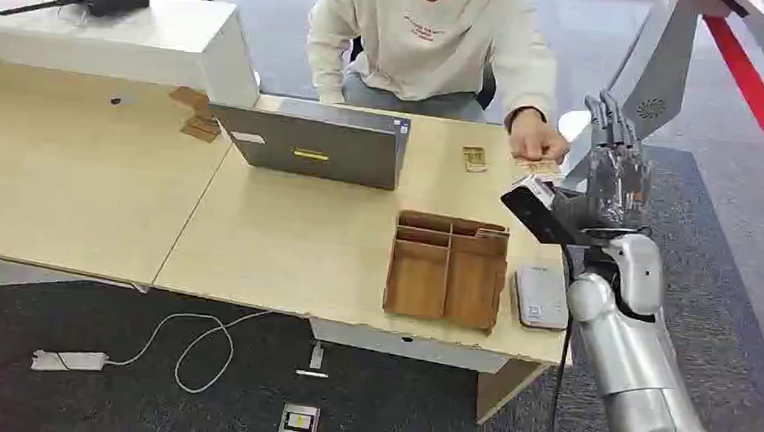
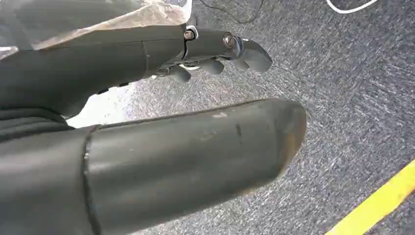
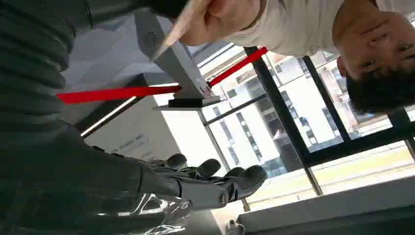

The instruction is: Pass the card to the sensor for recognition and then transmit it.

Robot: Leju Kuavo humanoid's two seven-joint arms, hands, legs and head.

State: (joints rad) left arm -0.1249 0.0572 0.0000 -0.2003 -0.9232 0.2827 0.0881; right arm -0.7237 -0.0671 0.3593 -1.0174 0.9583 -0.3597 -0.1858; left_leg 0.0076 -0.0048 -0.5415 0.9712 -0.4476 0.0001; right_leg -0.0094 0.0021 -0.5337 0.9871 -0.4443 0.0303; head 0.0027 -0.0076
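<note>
Wooden tray [image 1: 447, 270]: lies on the table [image 1: 286, 240] near its right edge, split into compartments, some larger, some narrow; contents cannot be told. Sensor [image 1: 539, 297]: flat grey pad, just right of the tray. Laptop [image 1: 312, 142]: lid up, behind the tray. Card [image 1: 539, 167]: held by a person's hand [image 1: 535, 141] at the table's far right edge, just left of the right robot hand [image 1: 616, 170], close to its fingers; contact cannot be told. Second small card [image 1: 475, 160]: flat on the table, left of the person's hand. Right robot hand: raised, fingers spread, gripping nothing. Left robot hand [image 2: 195, 49]: over grey carpet [image 2: 352, 88], fingers loosely apart, empty.
</note>
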